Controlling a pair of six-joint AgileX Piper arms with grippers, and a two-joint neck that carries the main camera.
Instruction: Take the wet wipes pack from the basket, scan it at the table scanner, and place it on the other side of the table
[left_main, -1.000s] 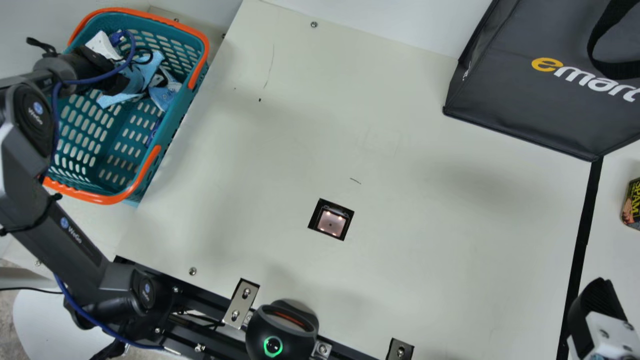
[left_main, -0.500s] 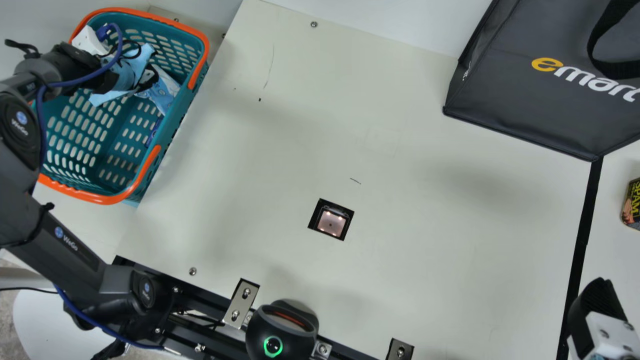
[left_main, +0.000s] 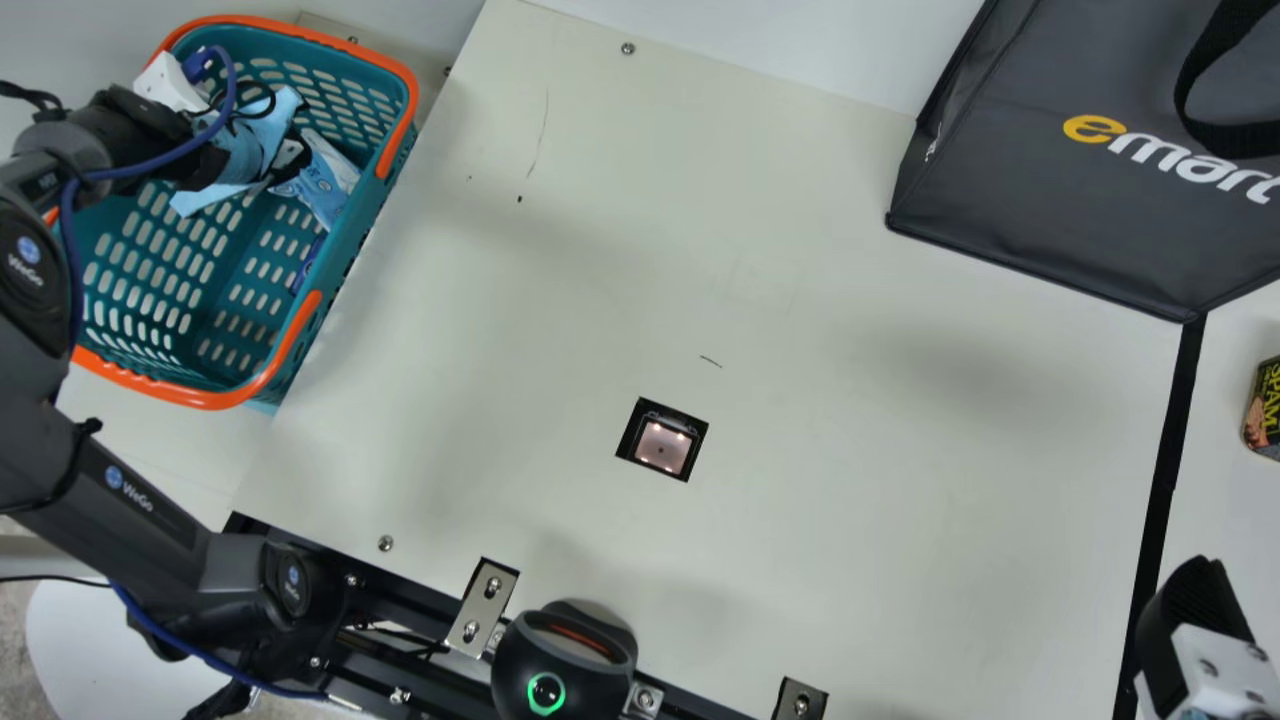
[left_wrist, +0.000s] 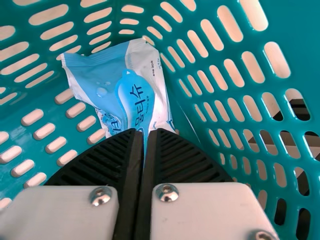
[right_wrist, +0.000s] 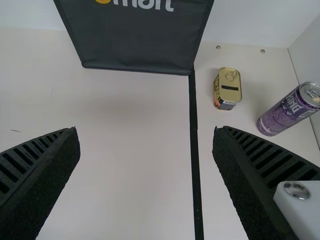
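Inside the teal basket (left_main: 350, 225), wet wipes pack (left_wrist: 125, 85) leans into a corner, its near end at the left tool (left_wrist: 145, 132). Tool narrow, ribbed fingers almost meeting; a thin sliver of blue shows between them. Reading: how much film is caught, if any, cannot be told.

Change over the last second: left arm (left_main: 150, 500) drew back toward the main view's left edge, mostly in the first half, only slightly in the second. More of the pack is now uncovered in that view. Right tool (right_wrist: 145, 130): no change noted; wide, nothing between its fingers, over the bench (left_main: 850, 400).

Meaning for the task: picking stage, probably still before the grasp. Scan and placing both remain. Next move likely calls for opening the left tool and closing it on the pack, then a carry to the scanner window (left_main: 661, 445). Risk: closing with only a shallow hold on soft, slippery film; the pack could peel out or snag on the slotted wall.
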